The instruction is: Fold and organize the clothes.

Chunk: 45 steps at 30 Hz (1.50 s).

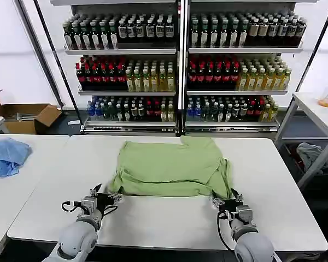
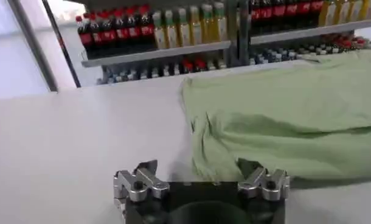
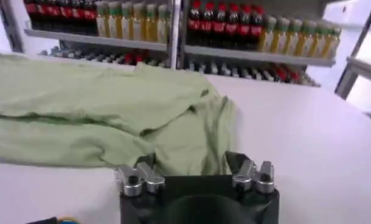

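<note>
We see the shirt lying folded at the centre of the white surface, a flat green rectangle with its long edge across, plain side up. Its near edge shows layered folds; the corner at 4 o'clock hangs rumpled and bunched.

Left gripper rests low over the surface at 7 o'clock of the shirt, just beside the near left corner. Its fingers stand apart, released, nothing between them; in the left wrist view the shirt's corner lies just ahead of them.

Right gripper sits at 5 o'clock of the shirt, at the bunched corner. Its fingers are spread, released; in the right wrist view the cloth lies close in front, and we cannot tell whether it touches them.

A blue cloth heap lies on the neighbouring surface at 9 o'clock, well apart. Shelves of bottles stand behind at 12 o'clock.
</note>
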Tool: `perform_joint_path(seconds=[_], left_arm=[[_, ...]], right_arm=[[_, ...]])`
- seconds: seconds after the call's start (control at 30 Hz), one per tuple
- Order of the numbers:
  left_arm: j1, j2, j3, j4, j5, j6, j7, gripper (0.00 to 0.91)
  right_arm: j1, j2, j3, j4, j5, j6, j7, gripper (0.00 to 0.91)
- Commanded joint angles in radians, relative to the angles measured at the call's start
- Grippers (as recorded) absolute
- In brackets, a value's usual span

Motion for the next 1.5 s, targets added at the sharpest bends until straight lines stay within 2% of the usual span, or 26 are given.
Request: perform_joint_path(seconds=[0.03, 0.63, 1.07, 1.33, 1.37, 1.4, 1.43, 1.47, 1.5], left_arm=[[0.008, 0.005, -0.003, -0.007, -0.029, -0.014, 0.013, 0.020], [0.113, 0.022, -0.028, -0.080, -0.055, -0.014, 0.073, 0.020], [0.400, 0.056, -0.146, -0.314, -0.064, -0.005, 0.078, 0.020], [0.612, 0.042, -0.182, -0.463, -0.006, -0.008, 0.077, 0.020], [0.642, 0.038, -0.189, -0.481, 0.002, -0.008, 0.077, 0.020], [0.653, 0.037, -0.191, -0.488, 0.004, -0.007, 0.077, 0.030], [0.665, 0.036, -0.197, -0.496, 0.006, -0.005, 0.075, 0.222], [0.679, 0.036, -0.201, -0.505, 0.009, -0.004, 0.075, 0.907], [0.690, 0.037, -0.207, -0.514, 0.013, 0.000, 0.075, 0.907]], right_arm=[[0.024, 0.010, 0.000, -0.032, 0.065, -0.020, 0.013, 0.000], [-0.065, -0.025, 0.017, 0.053, 0.051, -0.008, -0.009, 0.000], [-0.405, -0.104, 0.092, 0.340, -0.043, -0.005, -0.032, 0.000], [-0.664, -0.147, 0.168, 0.470, -0.152, 0.025, -0.052, 0.000], [-0.681, -0.148, 0.173, 0.479, -0.159, 0.027, -0.052, 0.071], [-0.700, -0.150, 0.182, 0.495, -0.174, 0.028, -0.053, 0.907], [-0.713, -0.151, 0.186, 0.499, -0.182, 0.027, -0.054, 0.907], [-0.717, -0.151, 0.189, 0.506, -0.187, 0.020, -0.052, 0.907], [-0.719, -0.149, 0.193, 0.513, -0.200, 0.002, -0.050, 0.907]])
